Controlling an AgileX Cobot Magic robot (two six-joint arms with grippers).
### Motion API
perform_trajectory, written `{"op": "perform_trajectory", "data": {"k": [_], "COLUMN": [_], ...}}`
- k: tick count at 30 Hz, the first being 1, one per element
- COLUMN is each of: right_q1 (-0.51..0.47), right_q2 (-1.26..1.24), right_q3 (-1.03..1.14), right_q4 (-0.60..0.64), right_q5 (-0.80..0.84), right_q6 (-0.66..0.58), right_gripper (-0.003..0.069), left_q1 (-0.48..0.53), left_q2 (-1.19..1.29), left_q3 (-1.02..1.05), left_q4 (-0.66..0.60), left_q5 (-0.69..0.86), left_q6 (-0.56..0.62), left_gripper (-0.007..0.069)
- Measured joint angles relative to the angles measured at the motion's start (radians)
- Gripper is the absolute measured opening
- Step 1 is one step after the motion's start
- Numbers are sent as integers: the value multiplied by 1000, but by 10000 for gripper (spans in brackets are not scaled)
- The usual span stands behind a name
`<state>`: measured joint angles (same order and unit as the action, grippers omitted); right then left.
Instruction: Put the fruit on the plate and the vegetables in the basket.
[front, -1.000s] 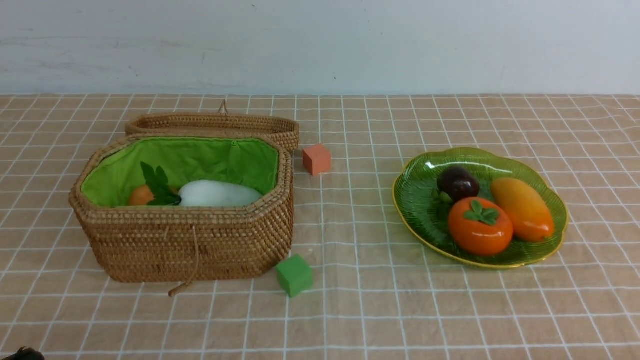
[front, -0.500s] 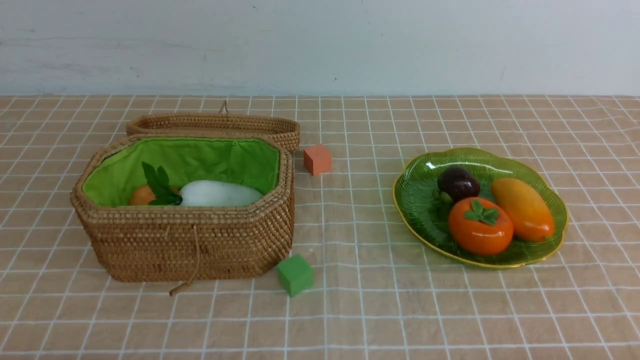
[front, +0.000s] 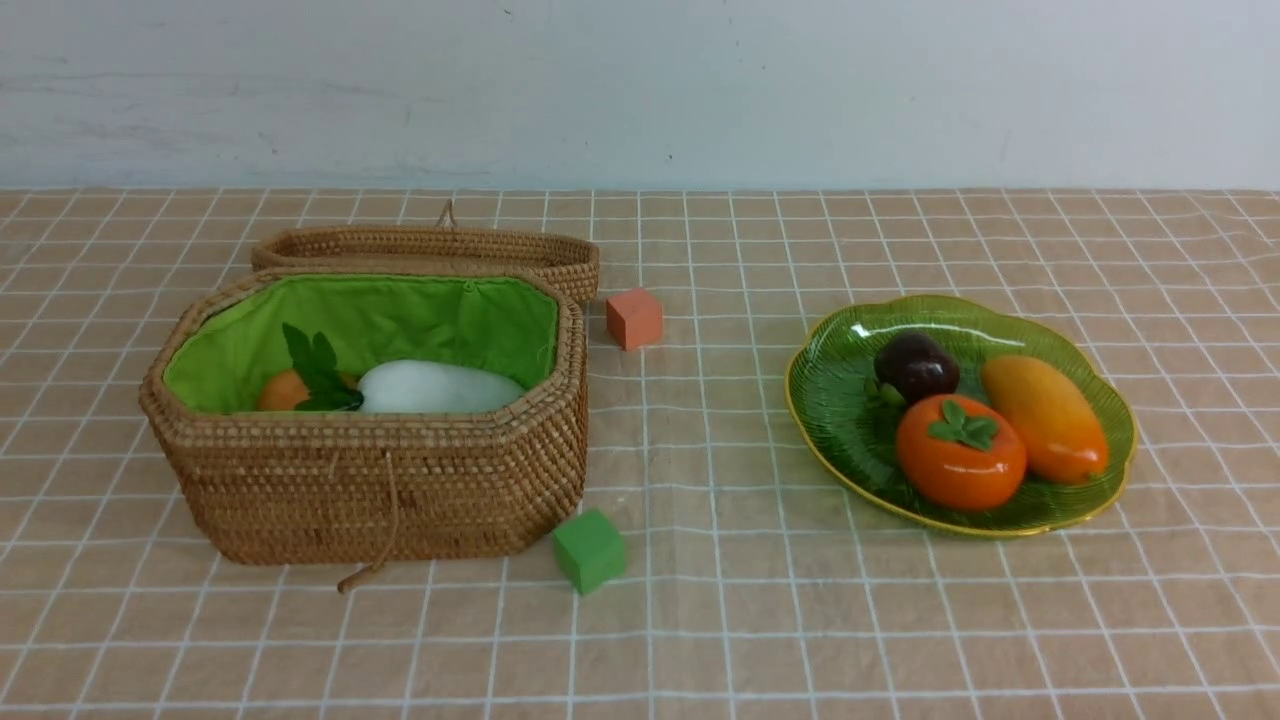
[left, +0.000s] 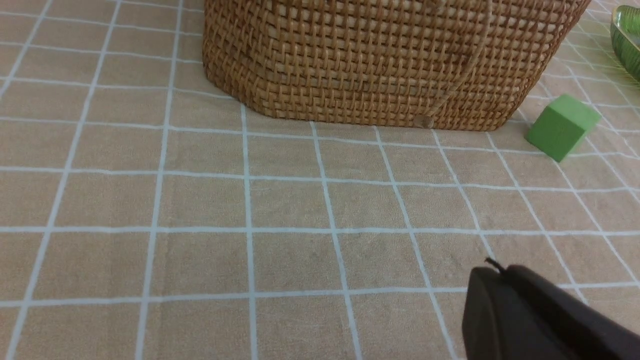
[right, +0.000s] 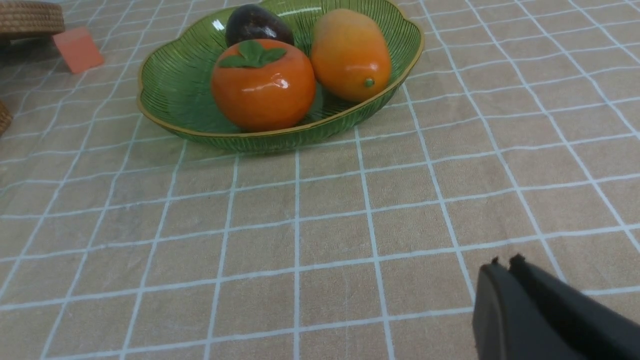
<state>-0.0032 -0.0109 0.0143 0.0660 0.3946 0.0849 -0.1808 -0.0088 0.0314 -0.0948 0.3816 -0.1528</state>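
- Nearest the robot, a small green cube (front: 589, 549) sits on the tan checked tablecloth (front: 760, 620), just beside the front right corner of the basket.
- The large brown woven wicker basket (front: 380, 490) stands open on the robot's left, with a string loop (front: 372, 560) hanging down its front wall and bright green fabric lining inside.
- In the basket lie a fat white radish with green leaves (front: 435, 388) and, at its leaf end, a lumpy orange-brown potato (front: 282, 391), only partly showing above the rim. The eggplant cannot be seen.
- On the robot's right, the wide shallow green glass plate with a gold rim (front: 840, 420) holds all three fruits: a round orange persimmon with a green leaf cap (front: 960, 455) at the front, an elongated orange-yellow mango (front: 1045, 418) beside it, and a dark purple mangosteen (front: 915, 367) behind.
- A small orange cube (front: 634, 318) rests between basket and plate, further back.
- The matching wicker lid (front: 430, 248) lies right behind the basket.
- The left gripper (left: 492, 272) is clenched and empty, above bare cloth in front of the basket.
- The right gripper (right: 502, 267) is likewise clenched with nothing in it, above bare cloth in front of the plate.
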Motion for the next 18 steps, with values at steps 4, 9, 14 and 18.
{"op": "perform_trajectory", "data": {"k": [4,9,14,18], "right_q1": [0,0,0,0], "right_q2": [0,0,0,0], "right_q3": [0,0,0,0], "right_q4": [0,0,0,0], "right_q5": [0,0,0,0], "right_q6": [0,0,0,0], "right_gripper": [18,24,27,32], "left_q1": [0,0,0,0], "left_q2": [0,0,0,0], "left_q3": [0,0,0,0], "left_q4": [0,0,0,0], "left_q5": [0,0,0,0], "left_q6": [0,-1,-1,-1], "left_gripper": [-13,-13,-13,-13]}}
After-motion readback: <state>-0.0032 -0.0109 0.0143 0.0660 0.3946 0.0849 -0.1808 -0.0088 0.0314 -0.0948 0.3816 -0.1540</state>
